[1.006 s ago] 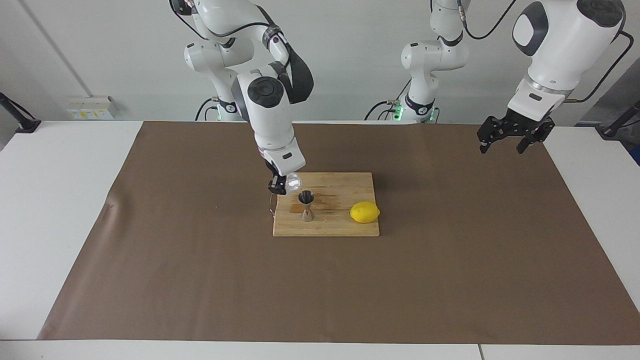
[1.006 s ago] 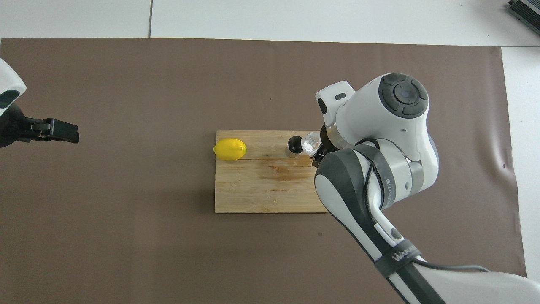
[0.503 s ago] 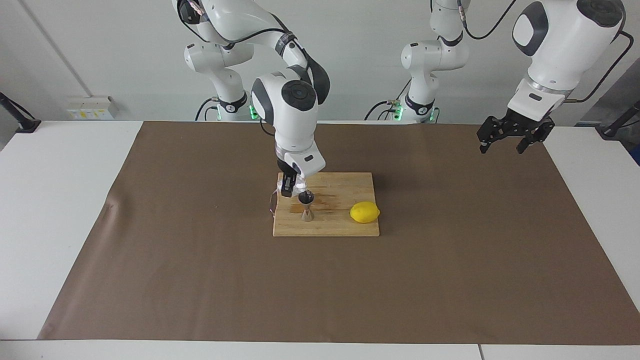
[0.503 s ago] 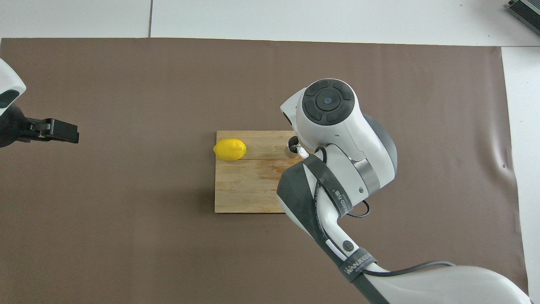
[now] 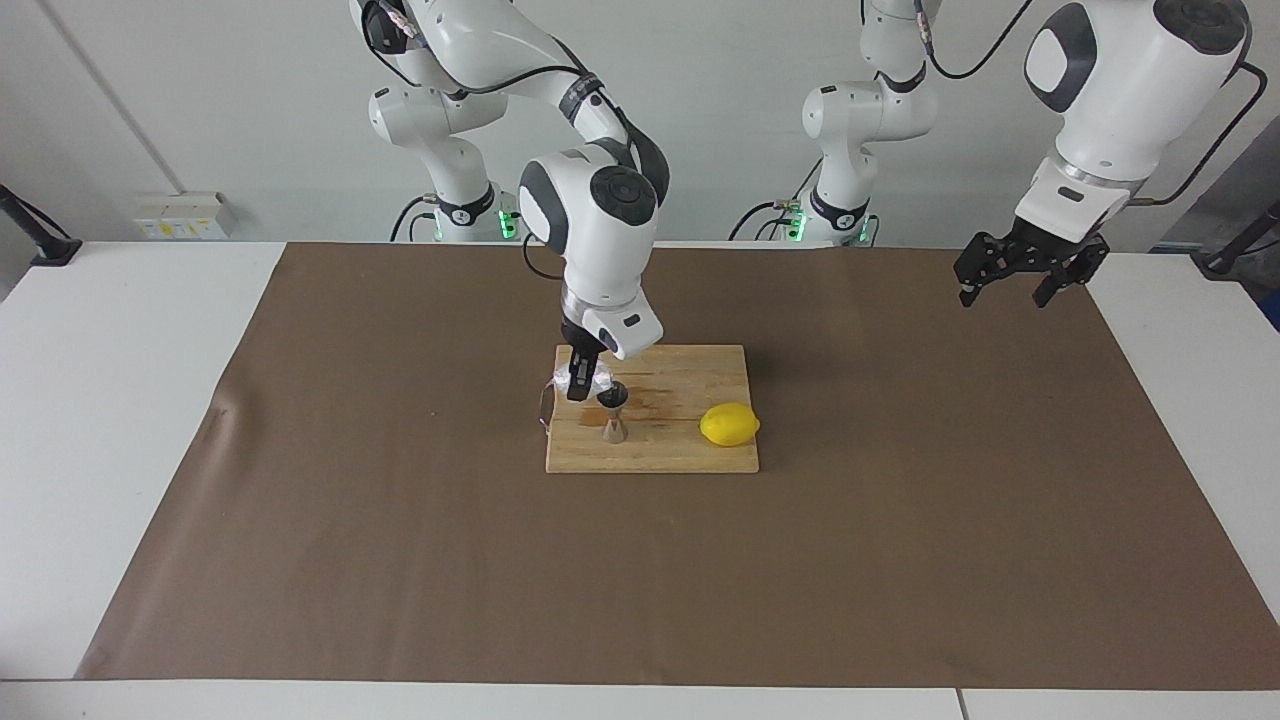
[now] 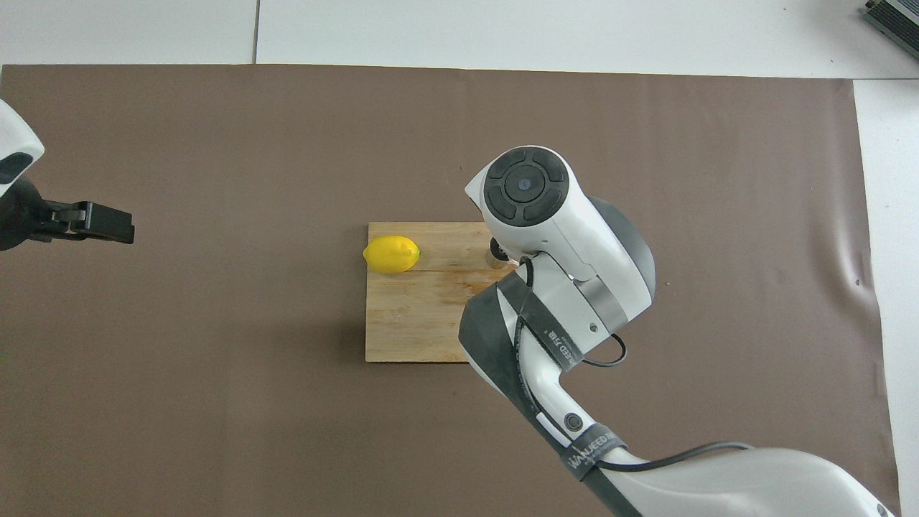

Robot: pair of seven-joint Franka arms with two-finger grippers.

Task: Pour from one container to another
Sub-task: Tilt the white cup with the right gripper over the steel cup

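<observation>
The right gripper (image 5: 580, 385) grips the glass cup (image 5: 592, 380), just beside the jigger (image 5: 612, 410). Overhead, the arm hides both cup and gripper; only the jigger's rim shows.

Yellow lemon (image 5: 729, 424) at frame centre, pale wooden board (image 5: 690, 455) with darker stain, brown table cover (image 5: 400, 540), white arms with black grippers.

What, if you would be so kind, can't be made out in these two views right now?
- Overhead view: the right arm's wrist covers the right gripper, the glass cup and most of the jigger.
- Facing view: whether liquid sits in the cup or jigger is too small to tell.
- Overhead view: the picture's edge cuts off the waiting left arm, showing only its gripper and part of the wrist.
</observation>
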